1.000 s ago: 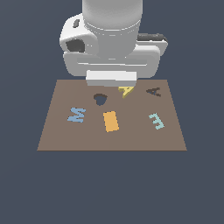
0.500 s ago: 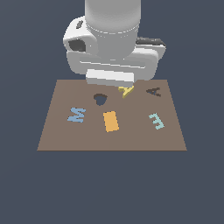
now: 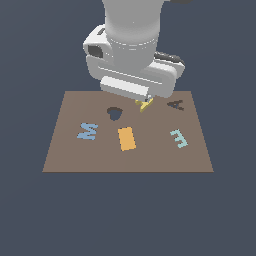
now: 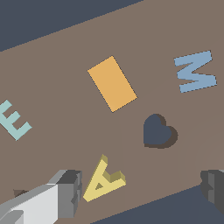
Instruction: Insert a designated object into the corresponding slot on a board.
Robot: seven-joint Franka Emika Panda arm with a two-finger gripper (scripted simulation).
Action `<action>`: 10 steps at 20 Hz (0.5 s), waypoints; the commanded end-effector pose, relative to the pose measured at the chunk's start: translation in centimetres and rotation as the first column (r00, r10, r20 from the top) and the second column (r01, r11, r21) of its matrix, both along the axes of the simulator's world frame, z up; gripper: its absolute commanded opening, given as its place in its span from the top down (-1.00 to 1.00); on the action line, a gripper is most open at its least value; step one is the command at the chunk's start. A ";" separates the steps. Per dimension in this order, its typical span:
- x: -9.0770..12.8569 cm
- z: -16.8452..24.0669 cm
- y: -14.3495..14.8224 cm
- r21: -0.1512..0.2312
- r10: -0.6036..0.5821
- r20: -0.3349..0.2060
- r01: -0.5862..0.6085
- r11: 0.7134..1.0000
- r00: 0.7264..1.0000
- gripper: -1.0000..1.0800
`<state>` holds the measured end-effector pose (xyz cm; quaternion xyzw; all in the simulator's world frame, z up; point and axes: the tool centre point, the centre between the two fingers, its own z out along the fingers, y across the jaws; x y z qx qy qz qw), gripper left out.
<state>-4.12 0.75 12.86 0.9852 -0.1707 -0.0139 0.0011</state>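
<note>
Overhead, the tool (image 4: 138,192) hangs with its fingers (image 4: 65,192) spread wide on either side of the yellow A block (image 4: 104,180), which lies flat on the brown board (image 3: 75,160). Both the A-shaped slot (image 3: 176,105) and the heart recess (image 3: 115,113) hold nothing.
</note>
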 end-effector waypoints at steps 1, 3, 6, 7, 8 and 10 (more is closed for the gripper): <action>-0.6 -0.7 0.3 -0.001 -0.074 0.002 0.074 0.997 0.997 -0.92; -1.1 -1.4 0.6 -0.002 -0.140 0.005 0.140 0.990 0.990 -0.92; -1.9 -2.4 1.2 -0.004 -0.243 0.008 0.243 0.970 0.970 -0.92; -2.1 -2.7 1.4 -0.004 -0.278 0.010 0.278 0.961 0.961 -0.92; -2.4 -3.1 1.6 -0.004 -0.311 0.011 0.311 0.950 0.950 -0.92; -2.8 -3.7 2.1 -0.005 -0.375 0.013 0.375 0.927 0.927 -0.92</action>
